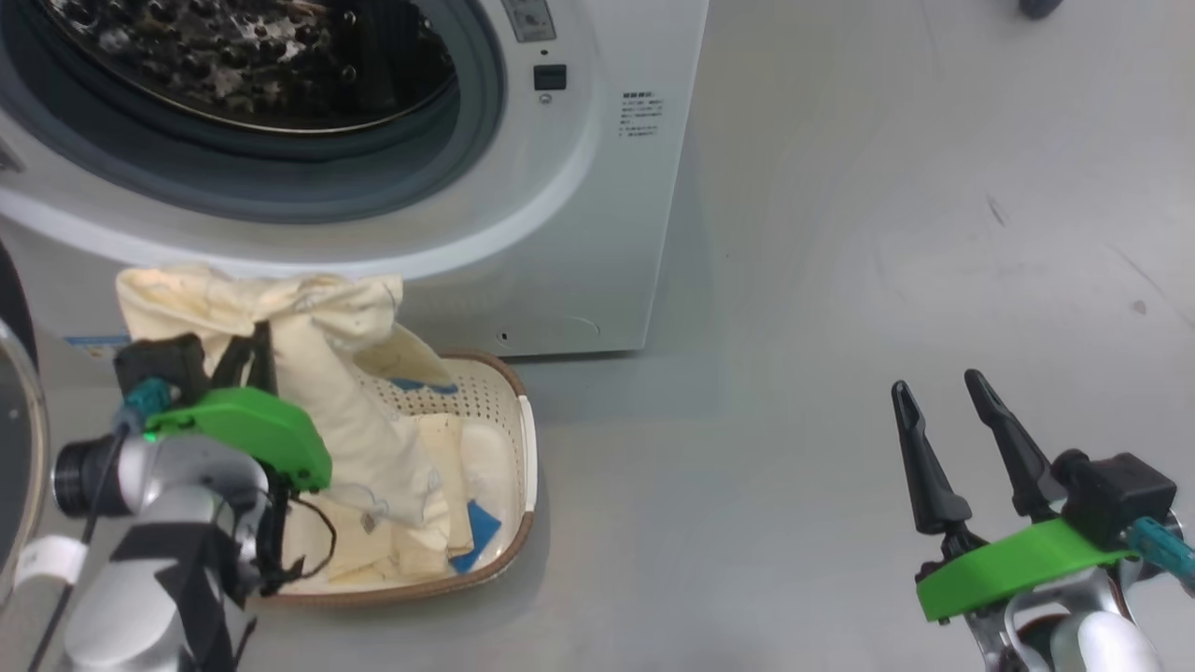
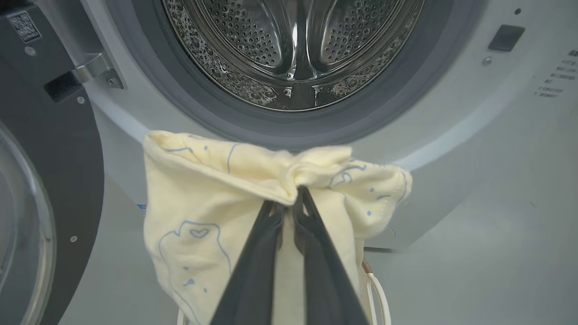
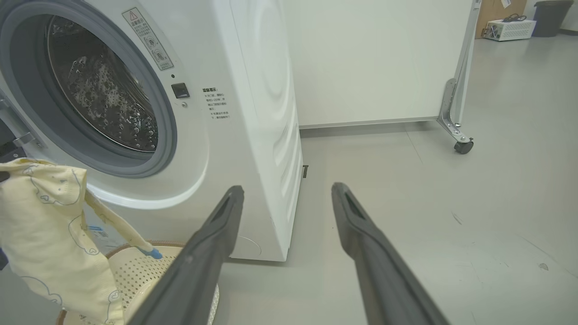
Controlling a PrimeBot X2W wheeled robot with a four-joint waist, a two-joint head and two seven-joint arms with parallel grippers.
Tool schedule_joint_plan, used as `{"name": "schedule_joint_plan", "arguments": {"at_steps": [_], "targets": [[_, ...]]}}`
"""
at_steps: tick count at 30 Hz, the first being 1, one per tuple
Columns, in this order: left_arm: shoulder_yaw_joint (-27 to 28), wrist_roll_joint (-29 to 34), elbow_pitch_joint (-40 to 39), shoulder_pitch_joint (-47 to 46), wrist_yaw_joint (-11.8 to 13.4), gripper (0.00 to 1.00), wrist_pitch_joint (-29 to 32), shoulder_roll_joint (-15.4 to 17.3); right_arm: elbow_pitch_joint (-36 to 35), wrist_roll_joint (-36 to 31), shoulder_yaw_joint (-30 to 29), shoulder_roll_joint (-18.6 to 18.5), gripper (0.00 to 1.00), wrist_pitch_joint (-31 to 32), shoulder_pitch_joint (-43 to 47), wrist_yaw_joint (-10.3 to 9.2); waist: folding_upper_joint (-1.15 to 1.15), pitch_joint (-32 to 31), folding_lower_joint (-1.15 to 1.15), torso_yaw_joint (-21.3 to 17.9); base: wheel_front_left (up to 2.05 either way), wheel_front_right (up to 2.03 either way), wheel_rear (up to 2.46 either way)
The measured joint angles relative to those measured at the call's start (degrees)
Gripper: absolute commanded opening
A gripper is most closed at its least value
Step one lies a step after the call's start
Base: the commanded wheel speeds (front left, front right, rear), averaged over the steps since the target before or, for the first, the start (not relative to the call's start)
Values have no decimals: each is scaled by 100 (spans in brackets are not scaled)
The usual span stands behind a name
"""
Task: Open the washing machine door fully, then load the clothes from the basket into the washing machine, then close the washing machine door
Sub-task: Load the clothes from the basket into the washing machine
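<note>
The left tool (image 2: 293, 198) is clamped on a garment (image 2: 203, 189); the drum (image 2: 293, 45) lies above and ahead of it. Raise until the hanging cloth clears the drum's edge, then push deep; the right tool (image 1: 935, 383) stands apart, empty.

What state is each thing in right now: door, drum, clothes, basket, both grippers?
washing machine door: open.
drum: no clothes seen inside.
lifted garment: hanging from the left gripper, outside the drum.
clothes in basket: piled, not yet loaded.
basket: upright on the floor.
left gripper: jaws shut on the lifted garment.
right gripper: jaws open, empty.
</note>
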Motion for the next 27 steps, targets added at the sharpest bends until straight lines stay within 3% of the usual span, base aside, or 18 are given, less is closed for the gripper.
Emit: {"name": "schedule_joint_plan", "arguments": {"at_steps": [13, 27], "targets": [[174, -166, 1263, -1959, -537, 0, 515, 319, 445, 220, 225, 0, 100, -408, -597, 0, 0, 860, 1, -496, 0, 0, 0], [292, -214, 1890, -3811, -766, 0, 1614, 1054, 767, 542, 765, -1, 100, -697, -1269, 0, 0, 1789, 0, -1136, 0, 0, 0]]}}
